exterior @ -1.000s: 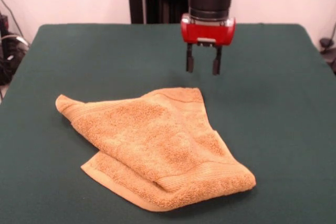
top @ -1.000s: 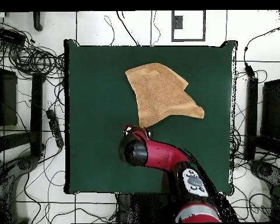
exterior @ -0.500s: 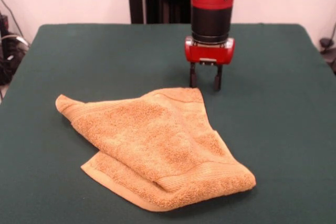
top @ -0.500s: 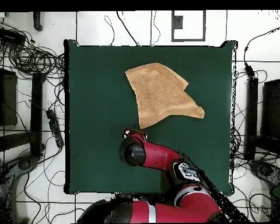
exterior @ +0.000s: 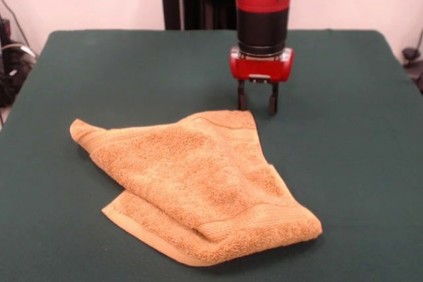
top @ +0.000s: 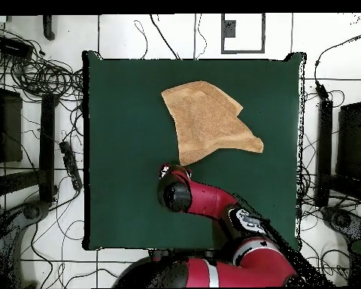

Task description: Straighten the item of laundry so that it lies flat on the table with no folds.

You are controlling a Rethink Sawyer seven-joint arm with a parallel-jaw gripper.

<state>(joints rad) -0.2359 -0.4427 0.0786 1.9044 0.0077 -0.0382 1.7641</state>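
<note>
one folded towel [exterior: 198, 186], long axis diagonal, corner toward gripper [exterior: 256, 104].

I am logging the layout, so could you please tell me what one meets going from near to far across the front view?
Folded towel → open gripper above the table, by the towel's far corner.

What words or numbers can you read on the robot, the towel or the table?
None can be read.
The towel has a woven band but no label that shows.
The green table is plain.
The red gripper and the arm show no readable writing. A grey patch on the arm in the overhead view may carry marks, but they are too small to read.
</note>
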